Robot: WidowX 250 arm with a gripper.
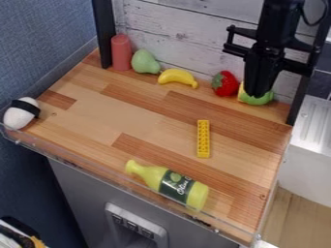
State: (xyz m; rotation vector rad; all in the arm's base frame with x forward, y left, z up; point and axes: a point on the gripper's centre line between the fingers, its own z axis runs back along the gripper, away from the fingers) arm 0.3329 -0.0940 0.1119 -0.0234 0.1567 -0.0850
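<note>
Half hidden by claw, just right of toy strawberry: green-and-yellow toy. Can't tell claw opening or any hold. Probably light, stiff, slightly slippery; best taken across middle.

Toy kitchen, wooden counter, toy food, olive-oil bottle

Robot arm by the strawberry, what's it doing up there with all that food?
The black gripper hangs at the back right of the wooden counter, right by a green and yellow thing that it partly hides. I can't tell if it is holding it. The strawberry, banana and pear sit along the back. A yellow brick lies out in the open, and a bottle lies on its side near the front.
</note>
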